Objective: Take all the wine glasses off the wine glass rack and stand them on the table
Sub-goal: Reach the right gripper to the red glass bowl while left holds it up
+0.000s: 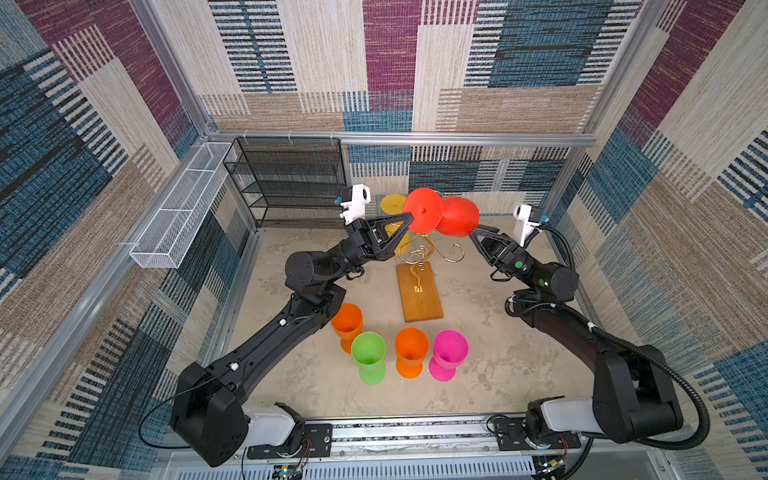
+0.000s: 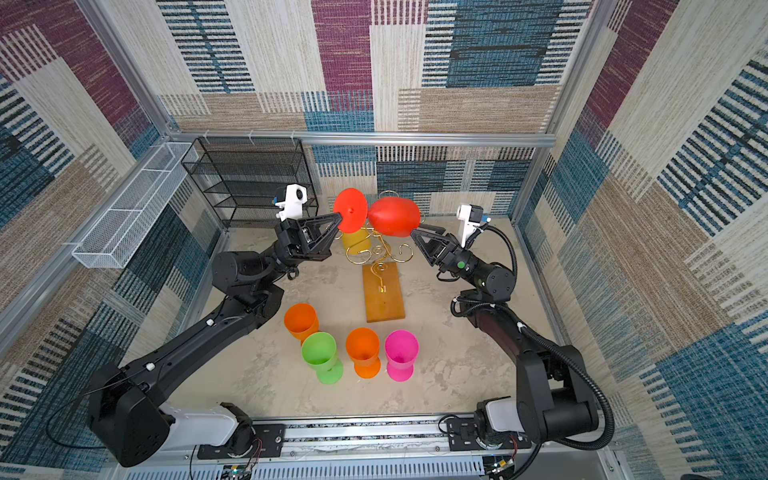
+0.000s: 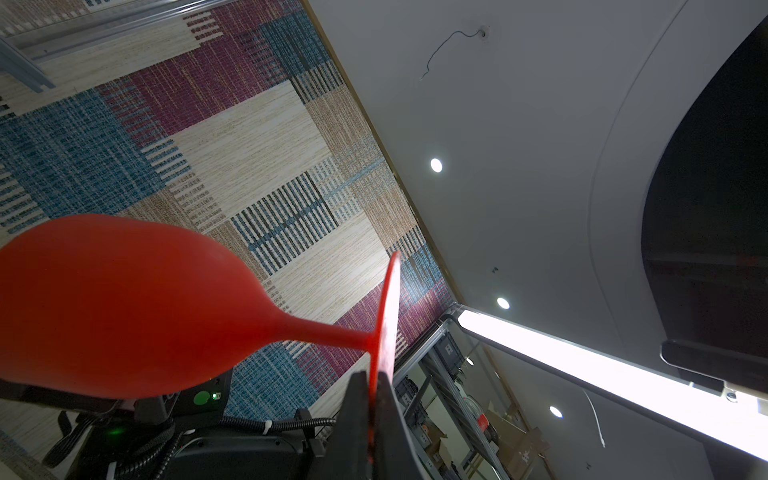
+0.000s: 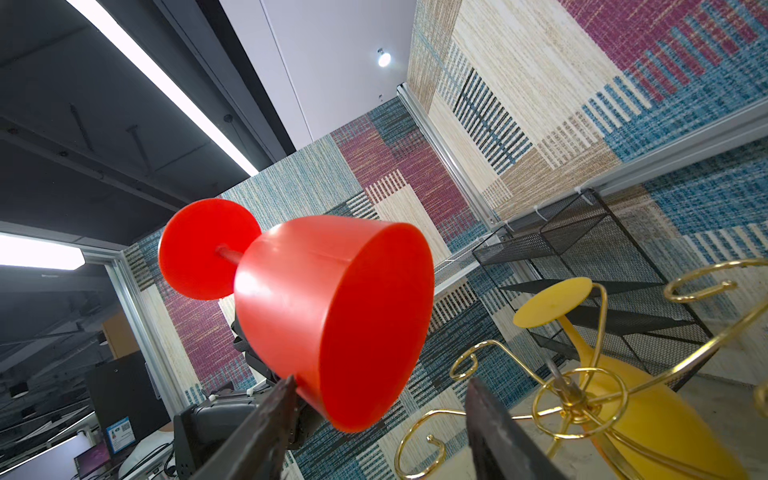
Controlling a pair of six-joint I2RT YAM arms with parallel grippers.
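In both top views the red glass (image 1: 459, 216) lies sideways in the air at centre frame, above the rack (image 1: 419, 291) and apart from its gold arms. The left gripper (image 1: 409, 218) is clamped on the edge of the glass's foot. The right gripper (image 1: 478, 230) sits at the bowl's right side with its jaws apart. A yellow glass (image 1: 392, 205) hangs on the rack behind. Four glasses (image 1: 409, 351) stand upright on the table in the lower centre.

In the left wrist view, the fingers (image 3: 353, 415) at the bottom centre pinch the foot's rim, with stem and bowl running to the left.

In the right wrist view, the open right gripper (image 4: 378, 432) frames the lower edge of the bowl at the bottom of the frame; I cannot tell whether it touches. The rack (image 4: 573, 395) and yellow glass (image 4: 648, 415) sit at the lower right, clear of the red one.

By my reading, the lift-off is done for the red glass. What is left is a handover or setting it down, and the yellow glass has yet to come off.
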